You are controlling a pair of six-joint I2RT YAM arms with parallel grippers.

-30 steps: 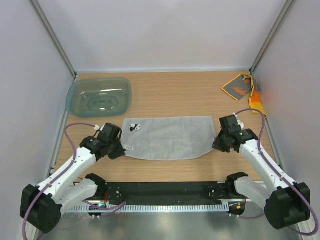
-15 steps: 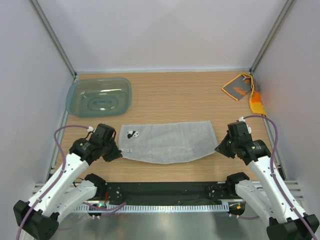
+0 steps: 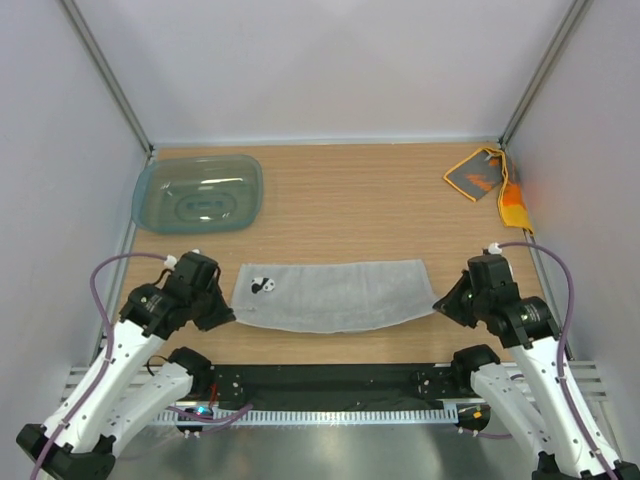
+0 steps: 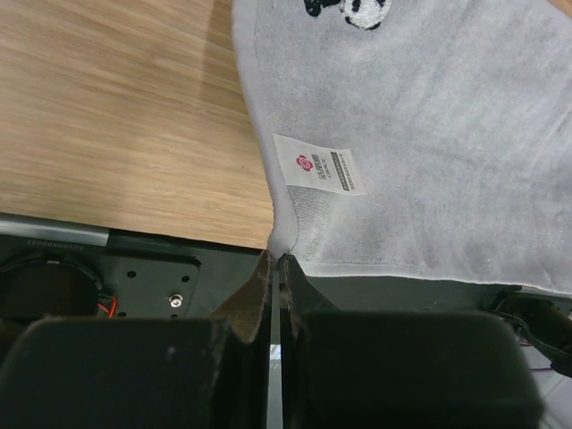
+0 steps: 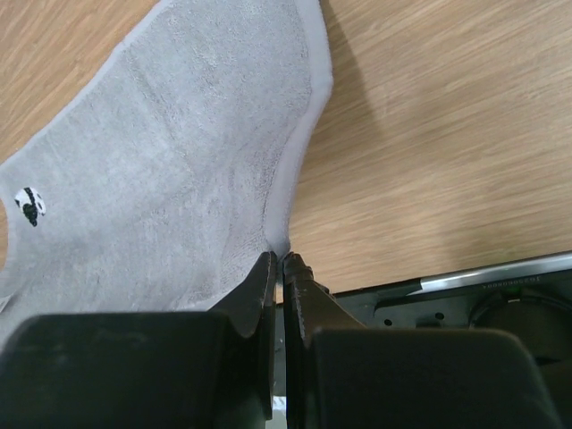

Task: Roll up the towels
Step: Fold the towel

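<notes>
Left fingers (image 4: pixel 253 299) and right fingers (image 5: pixel 257 290) clamp the near corners, likely the surest hold on the soft, limp grey panda towel (image 3: pixel 330 295) stretched between them along the near edge of the surface (image 3: pixel 350 200).

Grey towel (image 3: pixel 330 295) stretched L-R across near part of counter (image 3: pixel 350 200), panda patch at its left end, near edge bowed toward the arms. L gripper (image 3: pixel 228 313) pinches near-left corner, R gripper (image 3: pixel 440 303) near-right corner. Teal tub (image 3: pixel 198 193) far left; orange towel (image 3: pixel 480 175) crumpled far right by wall
</notes>
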